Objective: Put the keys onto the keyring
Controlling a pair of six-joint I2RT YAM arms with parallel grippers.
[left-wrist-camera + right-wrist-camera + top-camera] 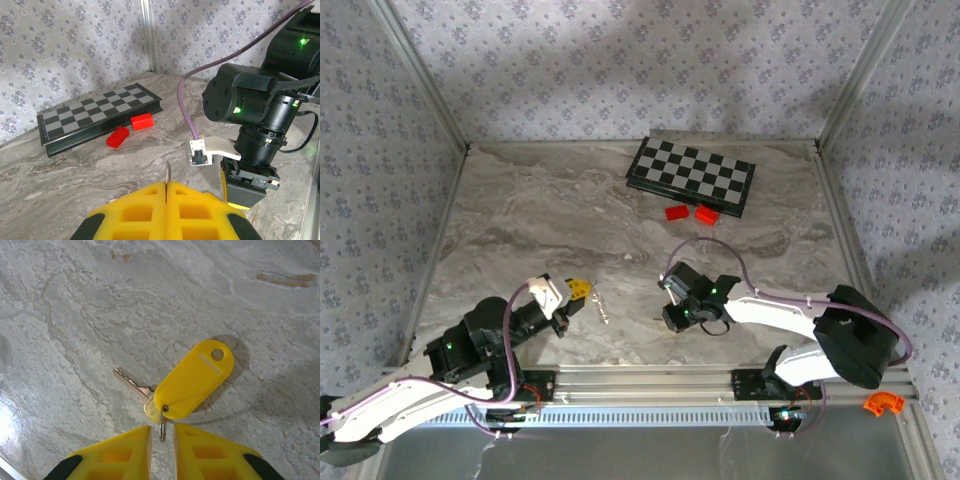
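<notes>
Marble (60, 190): left hand (166, 187) pinches key (167, 172) (edge-on).

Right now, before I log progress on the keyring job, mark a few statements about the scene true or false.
1. The left pincer is shut on a thin metal key. True.
2. Two red bricks sit beside the chessboard. True.
3. The yellow tag lies on the chessboard. False: it lies on the marble table.
4. The right pincer gapes wide. False: its jaws stand narrowly apart astride the keyring.
</notes>
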